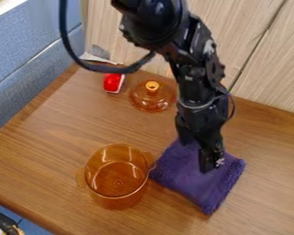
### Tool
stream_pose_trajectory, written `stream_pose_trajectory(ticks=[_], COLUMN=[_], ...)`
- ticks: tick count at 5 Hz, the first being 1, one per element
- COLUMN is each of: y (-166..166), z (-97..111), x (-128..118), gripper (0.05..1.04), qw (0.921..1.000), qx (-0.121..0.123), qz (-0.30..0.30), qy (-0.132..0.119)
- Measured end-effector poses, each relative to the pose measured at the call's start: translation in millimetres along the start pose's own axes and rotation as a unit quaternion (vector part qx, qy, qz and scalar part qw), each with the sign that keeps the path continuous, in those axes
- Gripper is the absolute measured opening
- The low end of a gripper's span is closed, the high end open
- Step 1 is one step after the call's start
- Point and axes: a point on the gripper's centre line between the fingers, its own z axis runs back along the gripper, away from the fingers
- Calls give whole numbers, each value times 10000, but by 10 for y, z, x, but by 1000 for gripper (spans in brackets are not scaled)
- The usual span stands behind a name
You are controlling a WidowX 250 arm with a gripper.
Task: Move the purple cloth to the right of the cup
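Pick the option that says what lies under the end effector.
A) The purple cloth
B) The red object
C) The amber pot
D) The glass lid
A: the end effector hangs down over the purple cloth, while the amber pot stands beside it and the glass lid lies nearer the wall.

A purple cloth (189, 176) with a fuzzy pile lies roughly flat, a slightly rumpled square set at a slant, on a brown wood-grain table (48, 153). Just left of it in the camera view, a see-through amber cup (117, 187) with small side handles stands upright, its round mouth open.
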Motion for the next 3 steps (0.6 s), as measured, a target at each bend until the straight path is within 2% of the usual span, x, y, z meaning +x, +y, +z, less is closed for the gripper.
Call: stream_pose_trajectory(ticks=[2,3], y=[-59,-58], z=[402,406], x=[19,22], gripper=[999,999], qw=[9988,9987], qx=[150,158], qz=[-124,-125], qy=[-447,-460])
